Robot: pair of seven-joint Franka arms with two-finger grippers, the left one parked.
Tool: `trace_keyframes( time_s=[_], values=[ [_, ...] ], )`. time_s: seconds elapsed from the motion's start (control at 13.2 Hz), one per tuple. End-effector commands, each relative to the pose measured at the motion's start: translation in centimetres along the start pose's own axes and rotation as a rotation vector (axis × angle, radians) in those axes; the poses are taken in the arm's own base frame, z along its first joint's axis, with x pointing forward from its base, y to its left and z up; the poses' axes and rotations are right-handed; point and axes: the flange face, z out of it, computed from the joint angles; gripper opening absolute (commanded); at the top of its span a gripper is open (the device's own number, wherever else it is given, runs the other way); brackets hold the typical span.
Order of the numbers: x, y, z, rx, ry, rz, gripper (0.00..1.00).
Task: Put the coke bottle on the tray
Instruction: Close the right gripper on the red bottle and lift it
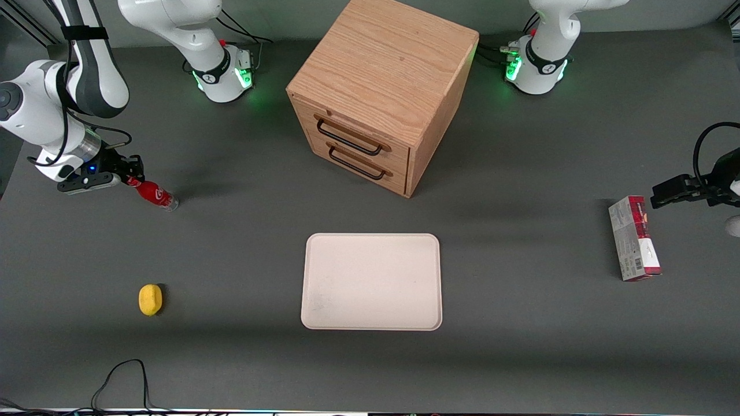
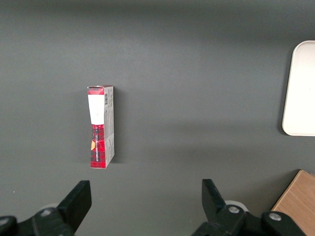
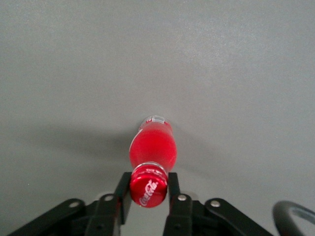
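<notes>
The coke bottle is small and slim, with a red cap and red label. It is upright at the working arm's end of the table, its clear base low near the table surface. My right gripper is shut on its cap. In the right wrist view the two black fingers press both sides of the red cap, and the gripper holds the coke bottle by it. The cream-beige tray lies flat mid-table, nearer the front camera than the bottle and well apart from it. Its edge shows in the left wrist view.
A wooden two-drawer cabinet stands farther from the camera than the tray. A yellow lemon lies nearer the camera than the bottle. A red-and-white carton lies toward the parked arm's end and shows in the left wrist view. A black cable loops at the front edge.
</notes>
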Motion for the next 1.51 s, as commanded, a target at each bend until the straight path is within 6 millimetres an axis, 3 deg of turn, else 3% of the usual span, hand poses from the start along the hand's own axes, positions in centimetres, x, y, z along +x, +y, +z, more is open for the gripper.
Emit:
trace_keyframes(
  time_s=[0.0,0.3,0.45,0.61,0.91,1.06,1.21,1.36,1.44],
  values=[
    [-0.1,0.1,0.2,-0.020,0.006,-0.030,0.00],
    [0.0,0.0,-1.1,-0.011,-0.001,-0.016,0.00],
    [0.6,0.4,-4.1,0.000,-0.029,-0.012,0.00],
    [1.6,1.2,-9.1,0.010,-0.073,-0.006,0.00],
    [5.5,0.6,-22.5,-0.001,-0.123,-0.011,0.00],
    [7.4,0.0,-26.5,0.022,-0.163,-0.003,0.00],
    [8.9,-0.7,-28.4,0.011,-0.180,0.001,0.00],
    [10.6,-2.2,-28.5,0.009,-0.173,0.006,0.00],
    [12.5,-3.5,-28.0,0.020,-0.171,0.038,0.00]
  ],
)
